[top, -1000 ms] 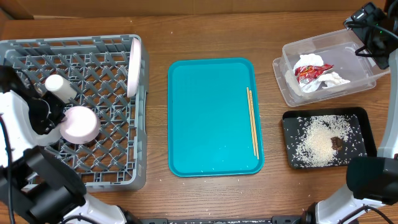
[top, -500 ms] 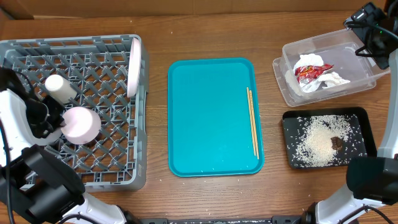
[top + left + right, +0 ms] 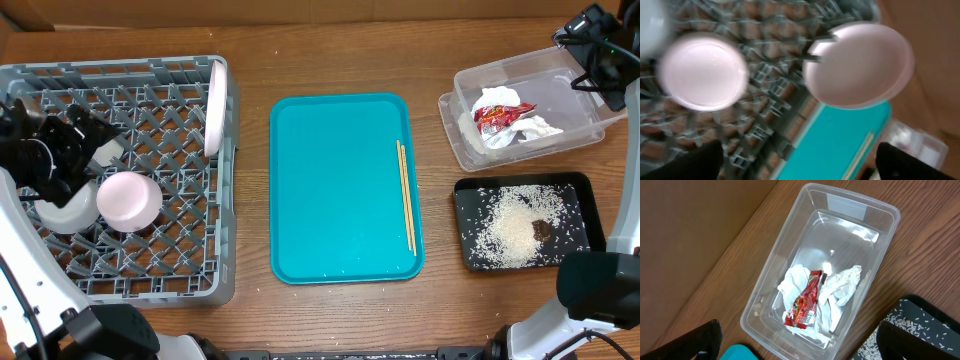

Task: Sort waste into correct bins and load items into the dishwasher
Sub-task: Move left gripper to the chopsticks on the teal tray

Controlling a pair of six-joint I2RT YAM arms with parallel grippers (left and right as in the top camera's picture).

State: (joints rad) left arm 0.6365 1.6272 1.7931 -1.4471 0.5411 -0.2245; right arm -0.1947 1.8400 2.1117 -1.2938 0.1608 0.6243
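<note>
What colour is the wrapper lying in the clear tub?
Red; the wrapper shows best in the right wrist view.

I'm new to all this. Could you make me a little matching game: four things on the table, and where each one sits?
Things:
1. chopsticks
2. red wrapper
3. rice
4. plate

Places:
A. in the clear tub
B. on the teal tray
C. in the grey rack
D. in the black tray

Pairs: 1-B, 2-A, 3-D, 4-C

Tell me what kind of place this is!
Probably a robot practice table, not a real kitchen: a grey dish rack, a teal tray and a clear tub of rubbish sit on it.
</note>
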